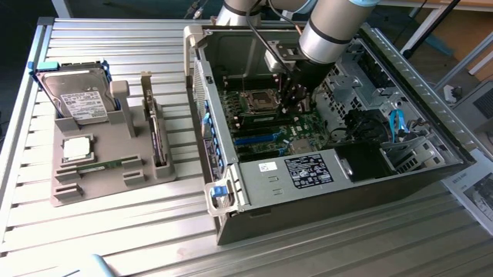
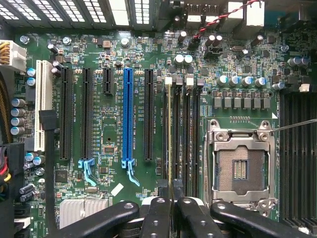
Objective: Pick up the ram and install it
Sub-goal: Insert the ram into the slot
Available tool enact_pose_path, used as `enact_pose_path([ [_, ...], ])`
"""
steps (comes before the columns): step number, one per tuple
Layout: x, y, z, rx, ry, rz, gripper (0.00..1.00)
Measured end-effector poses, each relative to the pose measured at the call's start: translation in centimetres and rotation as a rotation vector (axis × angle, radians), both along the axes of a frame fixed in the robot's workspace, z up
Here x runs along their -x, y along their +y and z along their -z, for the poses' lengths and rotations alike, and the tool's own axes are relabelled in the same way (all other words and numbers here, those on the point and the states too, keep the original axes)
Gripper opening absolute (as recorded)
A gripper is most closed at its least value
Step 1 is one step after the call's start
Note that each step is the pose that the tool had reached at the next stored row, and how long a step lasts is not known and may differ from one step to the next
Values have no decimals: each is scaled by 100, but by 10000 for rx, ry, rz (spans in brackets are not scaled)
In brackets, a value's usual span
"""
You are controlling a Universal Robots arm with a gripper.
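Nearly closed on the ram stick (image 2: 171,144), pinched edge-on between its fingertips (image 2: 158,214), the gripper (image 2: 173,210) hung low over the motherboard (image 2: 113,124), the stick's long axis running straight ahead, parallel with the memory slots (image 2: 193,139) beneath, just beside the empty processor socket (image 2: 241,166).

An open computer case (image 1: 324,208) is laid on a slatted metal table (image 1: 115,231), at 3 o'clock from a grey holder tray (image 1: 115,144). In the tray, a hard drive (image 1: 77,98) is stood at 12 o'clock, a square silver processor (image 1: 77,148) is seated beneath it, a narrow green board strip (image 1: 101,166) is laid towards 6 o'clock, and an expansion card (image 1: 158,135) is held upright at 3 o'clock. The gripper (image 1: 291,107) is lowered over the motherboard (image 1: 269,130), just at 3 o'clock of the processor socket (image 1: 258,101).
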State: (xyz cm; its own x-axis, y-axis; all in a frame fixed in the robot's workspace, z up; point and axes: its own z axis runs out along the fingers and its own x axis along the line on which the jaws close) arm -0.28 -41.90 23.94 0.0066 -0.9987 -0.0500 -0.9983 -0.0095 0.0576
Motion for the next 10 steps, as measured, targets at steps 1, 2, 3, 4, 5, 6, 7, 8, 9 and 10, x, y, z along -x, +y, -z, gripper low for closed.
enact_pose_path([
  [1,0,0,0,0,0,1,12],
  [2,0,0,0,0,0,1,12],
  [3,0,0,7,-2,-1,0,12],
  [4,0,0,7,1,0,0,12],
  [5,0,0,8,2,1,0,12],
  [6,0,0,12,2,1,0,12],
  [7,0,0,13,2,1,1,12],
  [8,0,0,15,2,1,1,12],
  [9,0,0,16,1,0,1,12],
  [10,0,0,16,1,0,0,12],
])
